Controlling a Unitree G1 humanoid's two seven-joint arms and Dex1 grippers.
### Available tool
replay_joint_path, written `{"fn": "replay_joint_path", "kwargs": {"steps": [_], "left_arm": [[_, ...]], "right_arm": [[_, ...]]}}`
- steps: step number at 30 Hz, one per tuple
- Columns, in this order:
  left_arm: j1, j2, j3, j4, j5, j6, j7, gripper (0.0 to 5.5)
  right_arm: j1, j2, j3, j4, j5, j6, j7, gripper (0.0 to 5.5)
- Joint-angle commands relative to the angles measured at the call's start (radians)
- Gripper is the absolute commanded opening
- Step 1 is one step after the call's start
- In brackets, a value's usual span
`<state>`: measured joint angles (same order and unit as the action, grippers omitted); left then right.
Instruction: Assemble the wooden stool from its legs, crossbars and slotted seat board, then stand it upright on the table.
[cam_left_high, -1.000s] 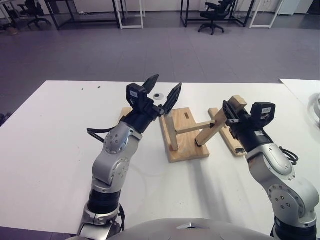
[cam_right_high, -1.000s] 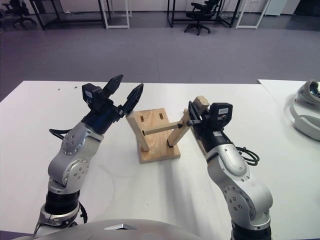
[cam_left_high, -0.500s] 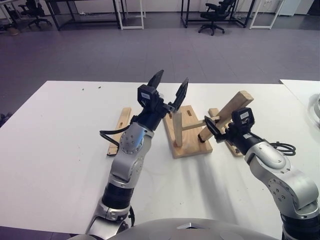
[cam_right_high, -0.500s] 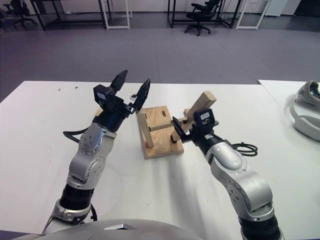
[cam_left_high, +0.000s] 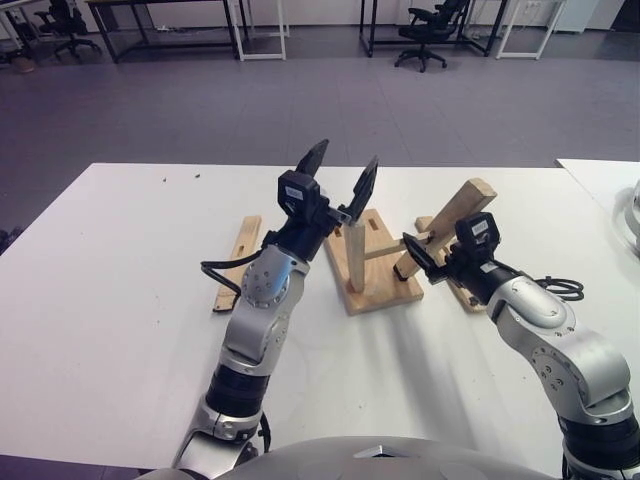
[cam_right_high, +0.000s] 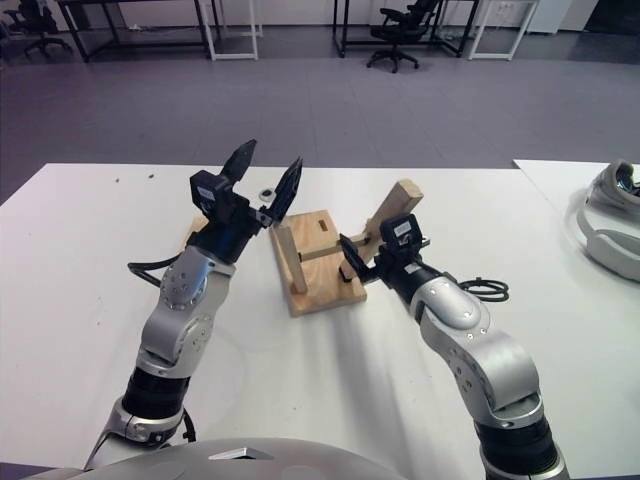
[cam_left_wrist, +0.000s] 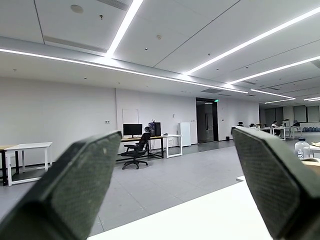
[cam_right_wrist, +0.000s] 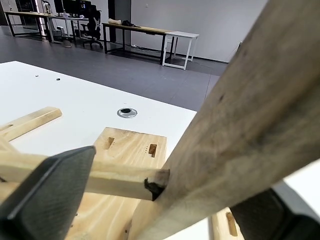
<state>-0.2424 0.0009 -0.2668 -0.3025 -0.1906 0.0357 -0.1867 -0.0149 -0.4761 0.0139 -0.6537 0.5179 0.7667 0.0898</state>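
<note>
The seat board (cam_left_high: 385, 292), pale grained wood with rectangular slots, lies flat on the white worktop (cam_left_high: 110, 300). A square leg (cam_left_high: 353, 258) stands in it. A thin crossbar (cam_left_high: 383, 250) joins it to a tilted leg (cam_left_high: 462, 207), which my right claw (cam_left_high: 432, 262), open, straddles. My left claw (cam_left_high: 343, 162) hangs spread and empty above the board.

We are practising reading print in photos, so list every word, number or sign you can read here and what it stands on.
Nothing reads clearly.
White sticker on the left gripper: too small to read.
White sticker on the right gripper, open around a stool leg: too small to read.
Green sign over the far door: blurred.
Bottle label: blurred.
</note>
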Motion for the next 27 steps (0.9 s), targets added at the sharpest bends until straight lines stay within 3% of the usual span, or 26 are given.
{"fn": "replay_joint_path", "kwargs": {"steps": [1, 7, 12, 16, 19, 22, 25, 27], "left_arm": [[0.032, 0.031, -0.006, 0.026, 0.021, 0.076, -0.023, 4.03], [-0.097, 0.057, 0.141, -0.115, -0.107, 0.134, -0.037, 4.03], [-0.249, 0.09, 0.184, -0.167, -0.167, 0.244, -0.054, 4.03], [-0.273, 0.174, 0.136, -0.133, -0.155, 0.354, -0.137, 4.03], [-0.192, 0.204, 0.028, -0.012, -0.053, 0.366, -0.156, 4.03], [-0.094, 0.175, -0.021, 0.157, 0.002, 0.265, -0.159, 4.03], [-0.108, 0.158, -0.007, 0.16, -0.01, 0.217, -0.168, 4.03], [-0.156, 0.136, 0.065, 0.109, -0.077, 0.203, -0.165, 4.03]], "right_arm": [[0.009, 0.081, -0.069, 0.038, 0.12, 0.029, 0.045, 4.23], [-0.096, 0.123, -0.257, -0.004, 0.26, -0.099, 0.09, 4.23], [-0.257, 0.054, -0.379, 0.043, 0.405, -0.138, 0.157, 4.23], [-0.456, -0.028, -0.326, 0.215, 0.402, -0.052, 0.145, 4.23], [-0.388, -0.053, -0.264, 0.373, 0.355, 0.077, 0.127, 4.23], [-0.262, 0.005, -0.21, 0.411, 0.337, 0.097, 0.13, 4.23], [-0.303, 0.076, -0.254, 0.337, 0.448, 0.067, 0.109, 4.23], [-0.393, 0.097, -0.329, 0.331, 0.539, 0.034, 0.084, 4.23]]}}
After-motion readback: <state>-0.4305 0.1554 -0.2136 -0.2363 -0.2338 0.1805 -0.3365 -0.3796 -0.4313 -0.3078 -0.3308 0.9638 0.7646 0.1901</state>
